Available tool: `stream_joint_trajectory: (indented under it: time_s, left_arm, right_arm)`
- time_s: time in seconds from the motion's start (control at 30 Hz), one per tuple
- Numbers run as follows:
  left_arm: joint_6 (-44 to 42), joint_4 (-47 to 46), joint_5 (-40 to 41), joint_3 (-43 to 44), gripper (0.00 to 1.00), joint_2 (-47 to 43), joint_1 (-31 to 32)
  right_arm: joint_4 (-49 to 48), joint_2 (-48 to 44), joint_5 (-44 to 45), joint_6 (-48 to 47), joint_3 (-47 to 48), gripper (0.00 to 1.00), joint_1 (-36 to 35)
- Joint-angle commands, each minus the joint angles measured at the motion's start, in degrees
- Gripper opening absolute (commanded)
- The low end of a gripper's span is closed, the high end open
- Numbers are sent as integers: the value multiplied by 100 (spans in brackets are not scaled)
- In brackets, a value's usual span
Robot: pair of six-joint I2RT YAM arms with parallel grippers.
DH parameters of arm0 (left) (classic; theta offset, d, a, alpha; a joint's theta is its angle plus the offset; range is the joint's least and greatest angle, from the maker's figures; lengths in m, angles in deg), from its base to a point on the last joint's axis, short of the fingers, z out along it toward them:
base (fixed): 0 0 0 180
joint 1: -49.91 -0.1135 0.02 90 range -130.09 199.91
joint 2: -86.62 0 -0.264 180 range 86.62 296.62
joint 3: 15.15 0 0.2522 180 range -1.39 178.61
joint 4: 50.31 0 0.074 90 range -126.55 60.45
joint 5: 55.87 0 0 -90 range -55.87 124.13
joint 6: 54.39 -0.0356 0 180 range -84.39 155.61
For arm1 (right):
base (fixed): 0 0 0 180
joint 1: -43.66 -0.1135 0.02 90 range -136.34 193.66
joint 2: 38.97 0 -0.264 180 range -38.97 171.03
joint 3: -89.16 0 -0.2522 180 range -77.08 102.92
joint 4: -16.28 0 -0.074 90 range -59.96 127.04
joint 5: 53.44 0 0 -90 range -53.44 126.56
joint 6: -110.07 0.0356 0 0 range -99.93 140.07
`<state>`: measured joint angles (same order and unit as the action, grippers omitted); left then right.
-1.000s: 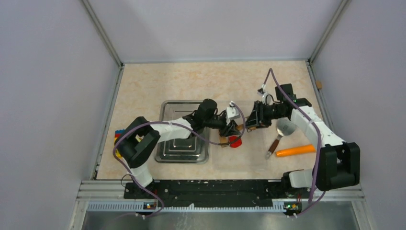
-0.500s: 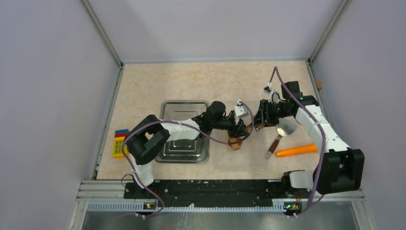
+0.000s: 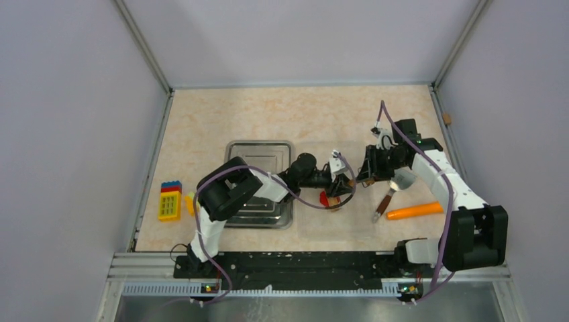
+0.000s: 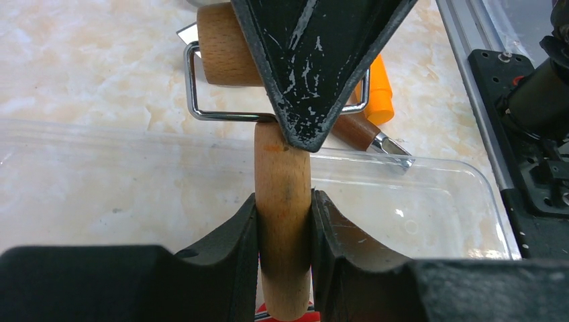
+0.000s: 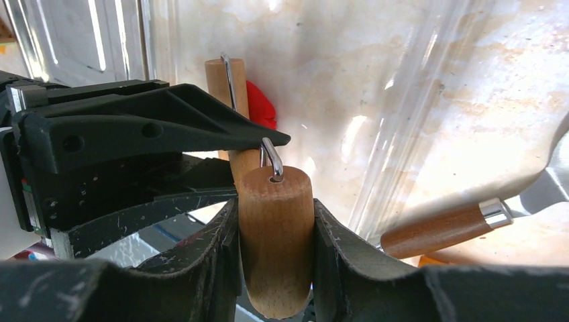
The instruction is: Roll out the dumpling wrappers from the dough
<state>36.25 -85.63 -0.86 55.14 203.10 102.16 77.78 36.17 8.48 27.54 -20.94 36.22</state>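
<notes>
Bright red dough [image 3: 324, 199], soft and irregular, on the floor of the shallow clear plastic tray [image 4: 429, 201], toward its left side. Partly hidden by the wooden roller [image 4: 282, 171] above it. Cannot tell whether roller and dough touch. Smooth pale wood for both handle and drum [image 5: 275, 235], joined by a bent steel wire frame [image 4: 191, 87]. Tight clamp of the left gripper [image 4: 283, 211] on the handle, scuffed black fingers pressed to either side. Same firm hold by the right gripper [image 5: 275, 215] around the drum, pads flush against the wood. Just right of the clear tray, a spatula [image 3: 389, 193] with shiny metal blade and brown wooden handle, and beside it an orange plastic tube. To the left, a stepped, glossy steel tray [image 3: 258, 149], partly under the left arm. All on a pale marbled table [image 3: 221, 121].
</notes>
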Motion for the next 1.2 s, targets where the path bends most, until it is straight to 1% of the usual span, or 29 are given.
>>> stream_joint_trajectory:
  time_s: [0.0, 0.27, 0.53, 0.87, 1.17]
  left_arm:
    - [-285, -14, 526, -43, 0, 674, 112]
    - [-151, -69, 544, 403, 0, 1100, 219]
    - [-100, -58, 513, 665, 0, 1365, 268]
    - [-81, 54, 484, 980, 0, 1555, 329]
    - [-75, 109, 384, 1287, 0, 1737, 347]
  right_arm:
    - [-103, -6, 4, -21, 24, 0, -145]
    - [1, -61, 9, -45, 131, 0, -142]
    - [49, -214, 63, -50, 92, 0, -138]
    - [119, -328, 234, 11, 89, 0, 4]
    - [344, -312, 359, -72, 272, 0, 139]
